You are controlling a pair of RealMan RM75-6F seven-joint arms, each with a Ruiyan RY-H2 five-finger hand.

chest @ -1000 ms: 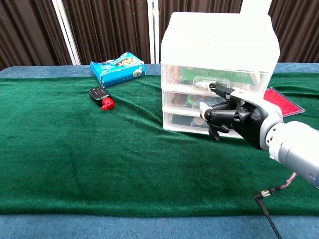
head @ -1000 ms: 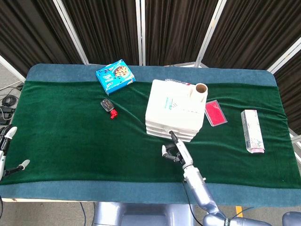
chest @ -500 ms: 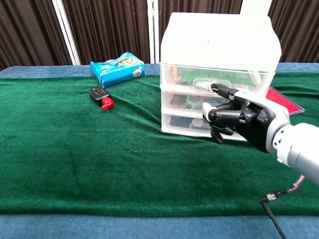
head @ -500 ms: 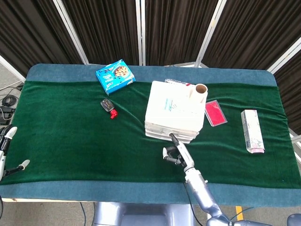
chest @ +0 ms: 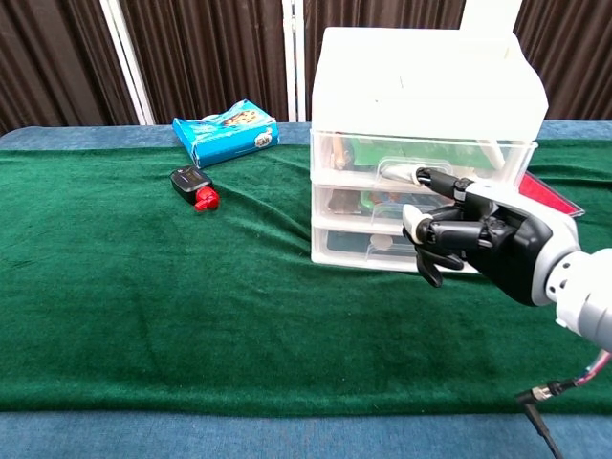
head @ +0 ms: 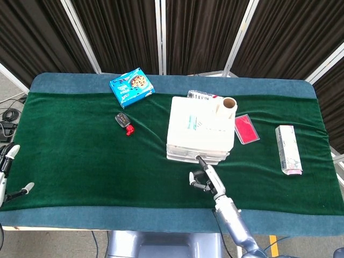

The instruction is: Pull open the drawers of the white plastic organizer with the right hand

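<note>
The white plastic organizer (head: 199,129) (chest: 421,86) stands right of centre on the green cloth, its three clear drawers facing me. My right hand (head: 207,180) (chest: 488,244) is just in front of it. One outstretched finger hooks the handle (chest: 397,170) of the top drawer (chest: 354,158); the other fingers are curled in. The top drawer's front juts slightly past the two below. My left hand (head: 8,161) shows only at the far left edge of the head view, fingers apart and holding nothing.
A blue cookie box (head: 131,86) (chest: 225,131) and a black-and-red key fob (head: 124,122) (chest: 194,185) lie to the left. A cardboard tube (head: 228,105) stands by the organizer's back right corner. A red pouch (head: 246,129) and a white-pink box (head: 288,149) lie to its right.
My right hand has drawn back toward me with its finger in the top handle. The organizer has shifted slightly toward me and the top drawer front now stands out a little.
</note>
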